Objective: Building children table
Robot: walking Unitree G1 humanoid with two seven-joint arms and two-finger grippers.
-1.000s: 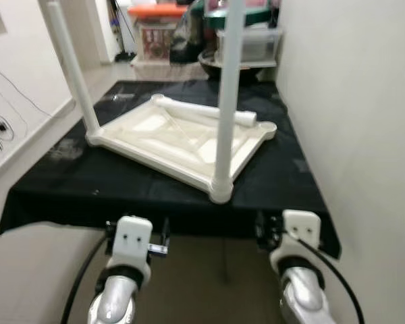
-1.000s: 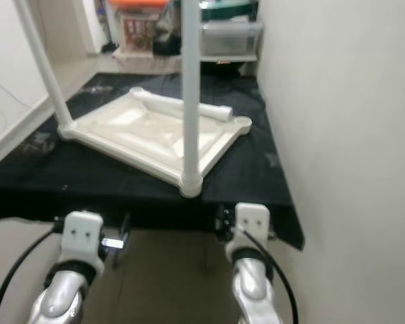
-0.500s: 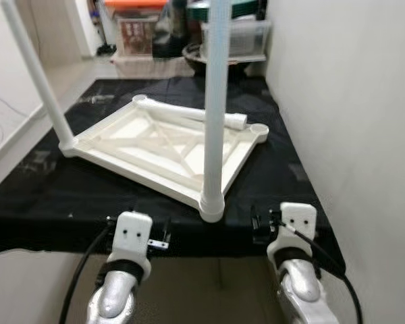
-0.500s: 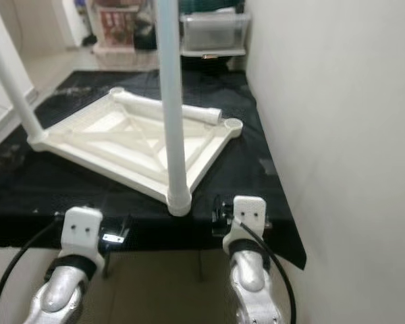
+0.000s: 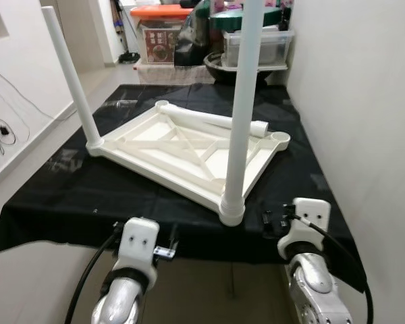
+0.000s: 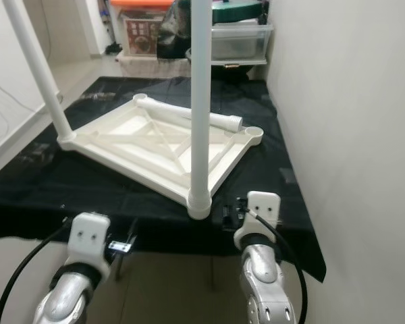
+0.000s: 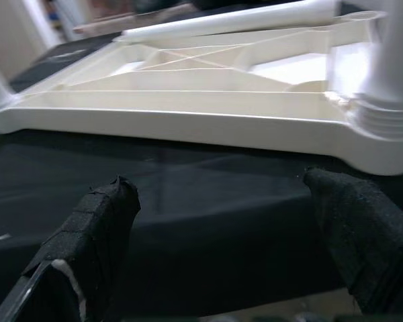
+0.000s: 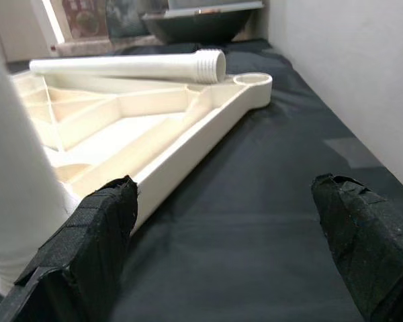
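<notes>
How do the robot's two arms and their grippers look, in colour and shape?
Both arms are silver tubes ending in white blocky wrist housings, with a black cable along each. The left gripper and right gripper each have two long black fingers with a rough, foam-like surface.

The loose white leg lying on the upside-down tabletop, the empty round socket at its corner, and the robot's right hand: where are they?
loose white leg [image 5: 212,121], left eye view, middle of its tube.
empty round socket [image 8: 253,80], right wrist view, its rim.
right hand [image 8: 232,248], right wrist view, midway between its open black fingers.

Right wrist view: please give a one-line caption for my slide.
Open right gripper faces the upturned white tabletop, a loose leg lying across it.
</notes>
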